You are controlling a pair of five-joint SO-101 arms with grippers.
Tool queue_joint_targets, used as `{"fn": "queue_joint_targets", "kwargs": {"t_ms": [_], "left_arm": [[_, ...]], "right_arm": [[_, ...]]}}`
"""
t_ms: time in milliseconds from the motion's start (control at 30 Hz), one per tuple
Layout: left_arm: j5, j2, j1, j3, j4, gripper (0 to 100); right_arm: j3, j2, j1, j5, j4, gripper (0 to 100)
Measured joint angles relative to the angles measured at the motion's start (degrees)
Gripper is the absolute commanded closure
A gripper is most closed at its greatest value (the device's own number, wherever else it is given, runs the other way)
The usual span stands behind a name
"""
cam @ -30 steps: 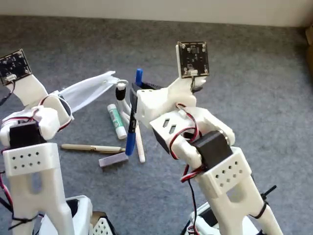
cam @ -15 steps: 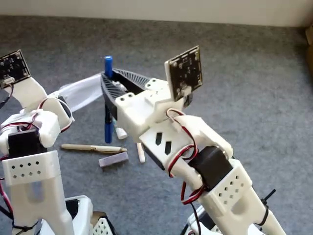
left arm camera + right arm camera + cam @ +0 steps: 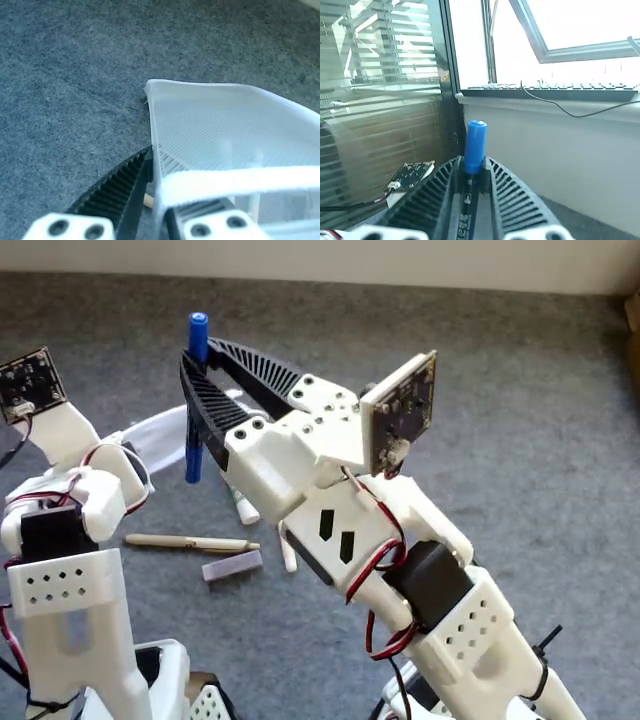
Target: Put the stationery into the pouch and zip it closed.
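Pouch (image 3: 160, 430) of clear ribbed plastic lies across the grey carpet (image 3: 520, 390) beside the left arm, and the left gripper (image 3: 156, 172) is clamped on the white band at the mouth of the pouch (image 3: 225, 130), holding that end up.

The step in hand looks like the loading of one item. The right gripper (image 3: 197, 355) is closed on a blue pen (image 3: 196, 400) and holds it upright, cap on top, with the barrel hanging below the jaws. In the right wrist view the pen (image 3: 474, 145) sits squeezed in the tip of the right gripper (image 3: 472, 166), cap poking out beyond it.

Seen from above, the pen's lower end shows in front of the pouch, near the end away from the left arm. Whether it touches the plastic I cannot tell.

The next move probably calls for swinging the pen round to the held mouth, tilting its tip into the opening and letting go only once most of the barrel is inside.

A tan pencil (image 3: 190, 541), a grey eraser (image 3: 232, 566), a glue stick (image 3: 240, 506) and a white stick (image 3: 288, 552) lie on the carpet near the right arm, so much of the task remains, zipping included
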Motion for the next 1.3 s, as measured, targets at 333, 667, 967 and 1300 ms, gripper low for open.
{"fn": "queue_joint_targets", "kwargs": {"t_ms": [333, 667, 967, 1300], "left_arm": [[0.0, 0.0, 0.0, 0.0, 0.0, 99], [0.0, 0.0, 0.0, 0.9, 0.0, 99], [0.0, 0.0, 0.0, 0.9, 0.0, 99], [0.0, 0.0, 0.0, 0.9, 0.0, 99]], "right_arm": [[1.5, -0.1, 0.0, 1.2, -5.4, 99.4], [19.1, 0.0, 0.4, 12.7, -30.9, 99.4], [22.9, 0.0, 0.4, 13.1, -35.1, 99.4], [26.5, 2.9, 0.4, 13.1, -42.8, 99.4]]}}
